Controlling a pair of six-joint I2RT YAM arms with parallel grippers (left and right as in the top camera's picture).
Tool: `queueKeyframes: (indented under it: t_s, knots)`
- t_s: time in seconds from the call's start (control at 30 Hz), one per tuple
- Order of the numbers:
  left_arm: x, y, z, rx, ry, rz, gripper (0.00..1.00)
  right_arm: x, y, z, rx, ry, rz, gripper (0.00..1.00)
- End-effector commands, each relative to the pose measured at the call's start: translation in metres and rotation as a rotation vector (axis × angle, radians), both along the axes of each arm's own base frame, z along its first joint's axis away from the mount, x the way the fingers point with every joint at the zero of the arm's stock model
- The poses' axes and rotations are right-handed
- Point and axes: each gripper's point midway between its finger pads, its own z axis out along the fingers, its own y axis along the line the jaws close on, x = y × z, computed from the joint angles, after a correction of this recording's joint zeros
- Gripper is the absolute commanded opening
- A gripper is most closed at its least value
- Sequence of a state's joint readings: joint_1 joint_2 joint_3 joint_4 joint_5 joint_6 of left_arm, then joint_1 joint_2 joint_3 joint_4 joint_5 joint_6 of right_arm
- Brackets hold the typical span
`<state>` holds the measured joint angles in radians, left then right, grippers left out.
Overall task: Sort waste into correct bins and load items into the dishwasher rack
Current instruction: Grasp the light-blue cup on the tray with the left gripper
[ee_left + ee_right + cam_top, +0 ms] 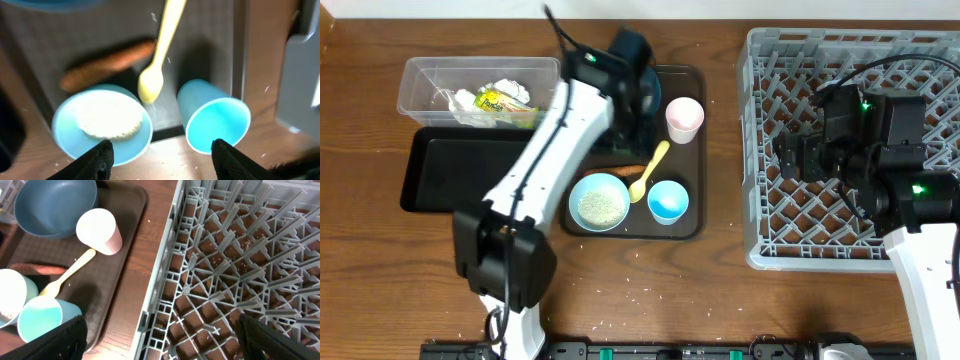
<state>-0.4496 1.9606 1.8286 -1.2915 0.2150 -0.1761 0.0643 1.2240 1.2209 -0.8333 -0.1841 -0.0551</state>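
Observation:
On the brown serving tray [692, 225] lie the dark blue bowl [55, 202], pink cup [684, 117], yellow spoon [650, 170], orange carrot [107, 65], light blue cup [668, 201] and light blue bowl [599, 201] holding rice. My left gripper [162, 155] is open and empty above the tray, with the rice bowl [102, 125] and blue cup [217, 122] by its fingertips; in the overhead view [628, 135] it hides most of the dark blue bowl. My right gripper [160, 340] is open and empty over the left edge of the grey rack [850, 150].
The clear box [420, 80] at the back left holds crumpled paper [470, 100] and the green-yellow wrapper [500, 100]. The black tray [460, 175] lies in front of it. Loose rice grains [620, 300] dot the table's front and the rack floor [220, 257].

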Motion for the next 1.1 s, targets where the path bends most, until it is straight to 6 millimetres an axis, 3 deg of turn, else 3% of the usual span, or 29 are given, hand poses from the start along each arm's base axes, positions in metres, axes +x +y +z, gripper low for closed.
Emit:
queueKeyframes:
  t_s: [0.0, 0.17, 0.33, 0.5, 0.6, 0.7, 0.73, 0.83, 0.9, 1.07]
  knots:
    - [-0.017, -0.003, -0.025, 0.026, 0.056, -0.048, 0.65, 0.001, 0.004, 0.002, 0.018, 0.001, -0.001, 0.94]
    - [-0.033, -0.011, -0.055, 0.027, 0.098, -0.056, 0.65, 0.001, 0.004, 0.002, 0.018, 0.001, 0.0, 0.94]
    - [-0.037, -0.022, -0.065, 0.004, 0.091, -0.08, 0.59, 0.001, 0.004, 0.002, 0.02, 0.002, 0.002, 0.94]
    - [-0.041, -0.03, -0.078, -0.001, 0.08, -0.104, 0.31, 0.001, 0.005, 0.002, 0.023, 0.002, 0.005, 0.94]
    - [-0.046, -0.031, -0.086, 0.002, 0.084, -0.109, 0.24, 0.001, 0.005, 0.002, 0.023, 0.002, 0.005, 0.94]
    - [-0.046, -0.03, -0.088, 0.005, 0.089, -0.094, 0.06, 0.001, 0.005, 0.002, 0.024, 0.002, 0.004, 0.94]
    - [-0.045, -0.03, -0.087, 0.002, 0.085, -0.087, 0.06, 0.001, 0.005, 0.002, 0.032, 0.004, -0.004, 0.94]
    - [-0.035, -0.028, -0.079, -0.021, 0.073, -0.035, 0.06, 0.002, 0.009, 0.005, 0.085, 0.008, -0.033, 0.94]
    - [-0.028, -0.034, -0.061, -0.115, 0.078, -0.013, 0.06, 0.002, 0.017, 0.008, 0.132, 0.005, -0.012, 0.94]
    - [-0.003, -0.055, 0.012, -0.539, 0.065, 0.014, 0.06, 0.004, 0.048, 0.026, 0.267, -0.039, 0.121, 0.94]
